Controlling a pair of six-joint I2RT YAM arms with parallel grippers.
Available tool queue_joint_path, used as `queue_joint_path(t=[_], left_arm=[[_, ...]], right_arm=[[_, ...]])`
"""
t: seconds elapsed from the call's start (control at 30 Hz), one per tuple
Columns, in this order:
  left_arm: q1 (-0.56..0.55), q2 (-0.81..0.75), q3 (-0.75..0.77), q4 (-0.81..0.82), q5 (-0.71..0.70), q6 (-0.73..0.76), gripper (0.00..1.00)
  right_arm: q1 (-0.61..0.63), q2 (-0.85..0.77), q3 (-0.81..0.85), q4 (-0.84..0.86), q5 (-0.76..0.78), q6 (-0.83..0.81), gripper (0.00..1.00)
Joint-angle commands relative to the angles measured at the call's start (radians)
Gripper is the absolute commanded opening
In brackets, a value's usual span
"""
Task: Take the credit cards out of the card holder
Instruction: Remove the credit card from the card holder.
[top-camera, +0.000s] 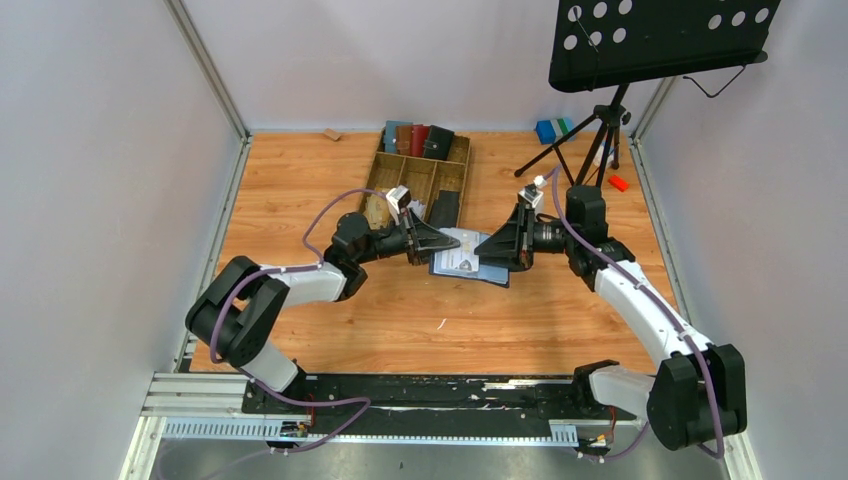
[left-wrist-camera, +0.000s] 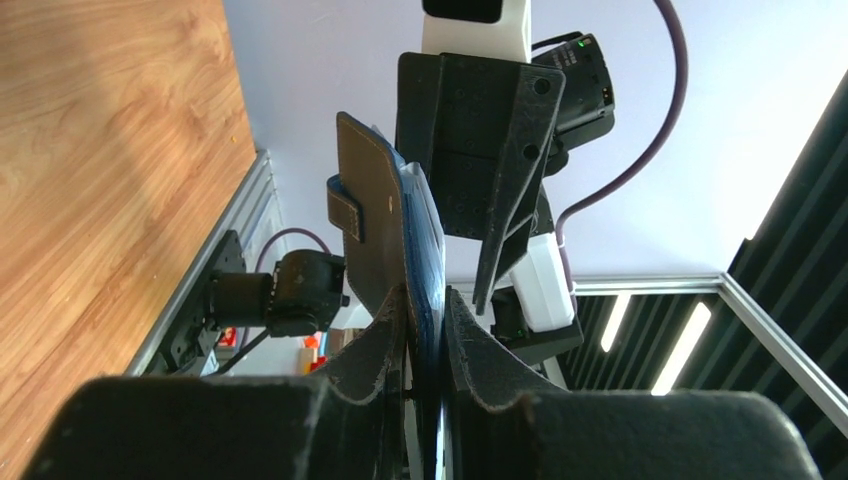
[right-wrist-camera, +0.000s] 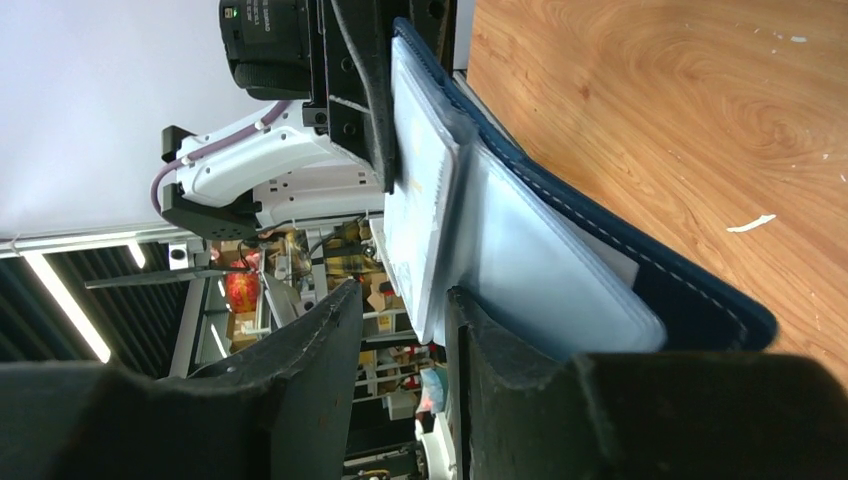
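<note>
The left of two robot arms holds an open navy card holder (top-camera: 470, 262) clear of the surface (top-camera: 400, 330), roughly over its middle, in a task to empty it of its credit cards. The left arm (top-camera: 300, 285) has its jaws pressed onto one edge of the holder. They pinch the blue cover so that it stands out edgewise toward the other arm, its small side tab (left-wrist-camera: 345, 212) showing. The right arm (top-camera: 640, 300) faces it with jaws spread, one on each side of the free end of a pale printed card (right-wrist-camera: 418, 200). That card stands proud of the clear inner pockets (right-wrist-camera: 540, 270), and the jaws do not appear to press on it yet. No removed card can be made out on the surface, so the job looks to be at or near its start. The step in hand is judged to be seizing that card. Done well, the right jaws would close on the card alone, not on the plastic pocket beside it. They would then draw it straight out along the pocket's length while the left grip holds firm. A pull at an angle could bend the card or drag the holder from the left jaws. A wooden tray (top-camera: 398, 175) of other holders sits at the far edge.
</note>
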Motion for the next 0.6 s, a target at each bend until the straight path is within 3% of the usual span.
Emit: queue_joint_path(t=[0.0, 0.13, 0.3, 0.47, 0.57], left_arm=[[-0.011, 0.012, 0.057, 0.113, 0.013, -0.024, 0.07], [-0.013, 0.028, 0.063, 0.134, 0.017, -0.037, 0.06], [-0.011, 0.042, 0.071, 0.164, 0.020, -0.057, 0.09], [0.007, 0.051, 0.050, 0.233, 0.008, -0.095, 0.19], [0.012, 0.048, 0.038, 0.242, 0.007, -0.099, 0.19]], right_arm=[[0.031, 0.016, 0.043, 0.052, -0.009, 0.003, 0.36], [0.045, 0.028, 0.043, 0.078, -0.007, 0.019, 0.27], [0.044, 0.037, 0.032, 0.066, -0.002, 0.026, 0.00], [0.021, 0.015, -0.025, 0.071, 0.000, 0.042, 0.00], [0.007, 0.001, -0.036, 0.044, -0.005, 0.028, 0.00]])
